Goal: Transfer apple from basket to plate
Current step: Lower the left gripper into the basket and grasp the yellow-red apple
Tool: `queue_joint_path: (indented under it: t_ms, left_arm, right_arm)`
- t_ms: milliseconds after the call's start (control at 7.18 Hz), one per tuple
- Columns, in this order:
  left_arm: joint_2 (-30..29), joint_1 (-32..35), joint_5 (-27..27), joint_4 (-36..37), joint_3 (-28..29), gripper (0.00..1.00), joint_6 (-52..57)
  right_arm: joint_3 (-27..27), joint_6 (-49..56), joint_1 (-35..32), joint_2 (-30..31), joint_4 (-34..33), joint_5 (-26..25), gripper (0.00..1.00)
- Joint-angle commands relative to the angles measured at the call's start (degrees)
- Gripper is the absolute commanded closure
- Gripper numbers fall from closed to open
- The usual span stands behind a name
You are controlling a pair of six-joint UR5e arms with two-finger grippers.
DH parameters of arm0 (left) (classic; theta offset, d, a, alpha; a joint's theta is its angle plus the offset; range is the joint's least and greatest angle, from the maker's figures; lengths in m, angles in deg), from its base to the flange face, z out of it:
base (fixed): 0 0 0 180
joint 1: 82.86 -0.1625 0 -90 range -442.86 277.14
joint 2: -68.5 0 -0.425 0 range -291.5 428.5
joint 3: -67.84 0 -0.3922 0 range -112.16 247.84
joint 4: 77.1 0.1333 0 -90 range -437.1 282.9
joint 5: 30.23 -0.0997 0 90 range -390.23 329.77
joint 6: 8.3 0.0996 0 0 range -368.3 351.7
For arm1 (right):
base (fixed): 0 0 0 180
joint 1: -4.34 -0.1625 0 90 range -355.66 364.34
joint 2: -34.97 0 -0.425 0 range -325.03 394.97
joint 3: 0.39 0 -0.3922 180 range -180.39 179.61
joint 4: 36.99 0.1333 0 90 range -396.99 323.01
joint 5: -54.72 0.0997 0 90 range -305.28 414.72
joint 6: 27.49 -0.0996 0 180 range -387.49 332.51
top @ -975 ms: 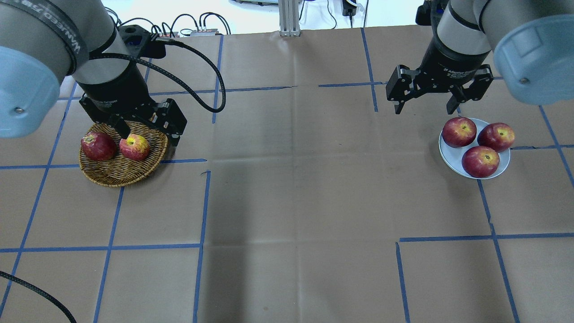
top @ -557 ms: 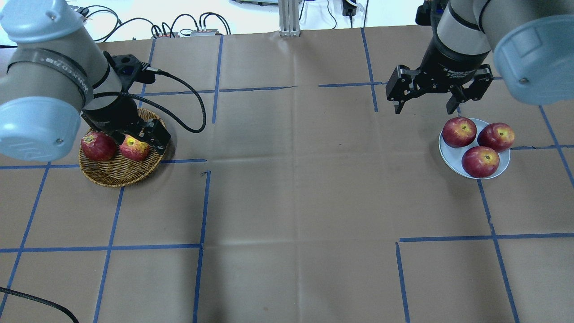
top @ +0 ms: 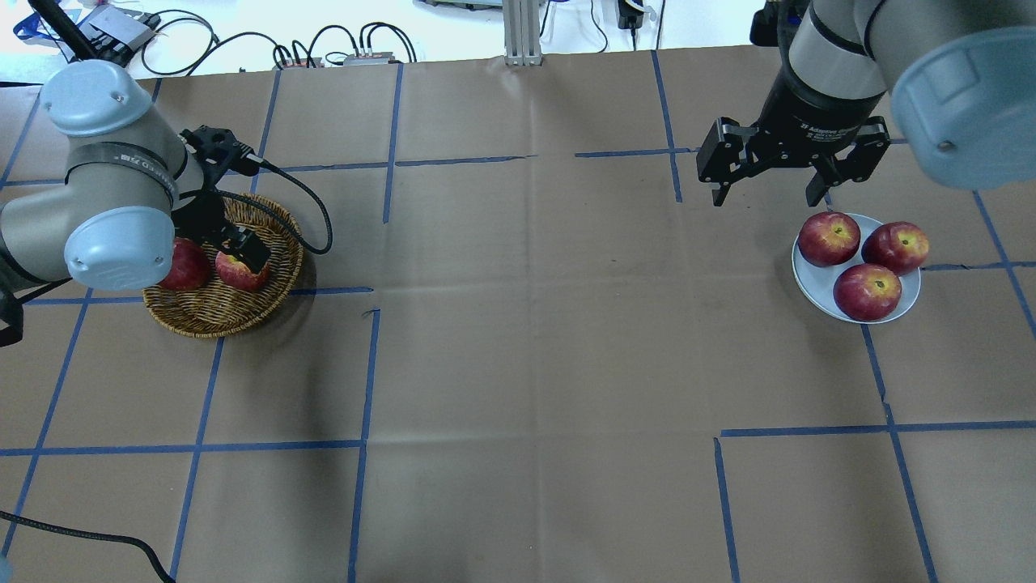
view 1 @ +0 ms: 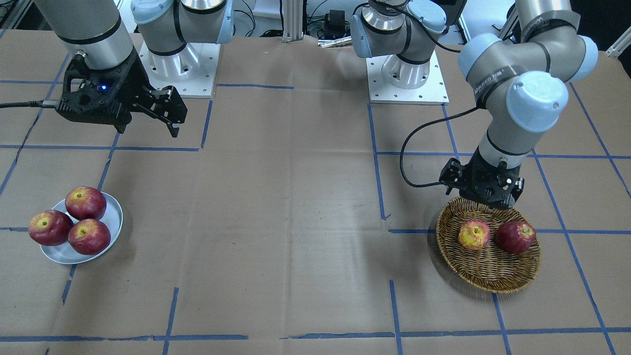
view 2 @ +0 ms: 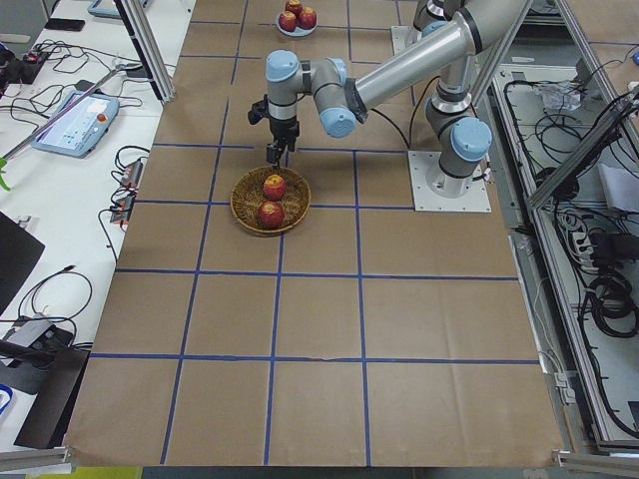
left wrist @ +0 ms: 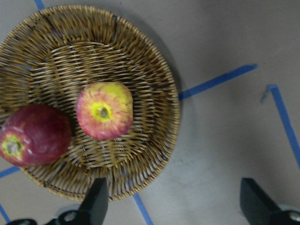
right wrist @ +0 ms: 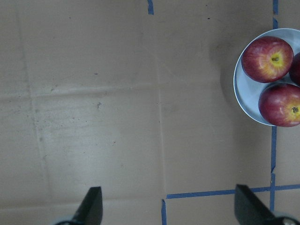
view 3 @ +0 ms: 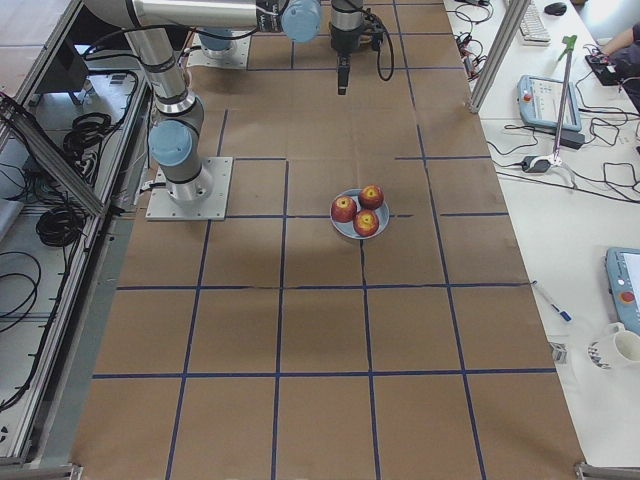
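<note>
Left pincer (left wrist: 176, 199), jaws wide, seemingly overhangs basket (left wrist: 172, 110) rim.

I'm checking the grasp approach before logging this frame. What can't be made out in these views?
Overhead view: the left arm's blue-capped joint covers part of the dark red apple in the round brown wicker basket; the left gripper overlaps the pale yellow-red apple.
Right wrist view: the right edge cuts off the third apple on the small pale blue plate.
Left side view: the plate is too small for detail.
</note>
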Motion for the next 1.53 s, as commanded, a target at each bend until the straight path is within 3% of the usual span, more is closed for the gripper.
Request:
queue_joint_path:
  t_ms: [0,975,1115,1254,1393]
  left_arm:
    - [-4.7,-1.0,0.1,4.6,1.2,0.01,4.1]
    - [-10.9,-1.2,-0.2,8.1,0.8,0.02,5.2]
    - [-11.6,-1.2,-0.2,8.2,0.9,0.09,5.3]
    - [-12.1,-1.2,-0.2,8.3,1.0,0.26,5.4]
    - [-12.2,-1.2,-0.3,8.2,1.7,0.49,5.4]
  right_arm:
    - [0.0,0.0,0.0,-0.1,0.0,0.0,0.0]
    - [0.0,0.0,0.0,0.0,0.0,0.0,0.0]
    - [0.0,0.0,0.0,0.0,0.0,0.0,0.0]
    - [0.0,0.0,0.0,0.0,0.0,0.0,0.0]
    - [0.0,0.0,0.0,0.0,0.0,0.0,0.0]
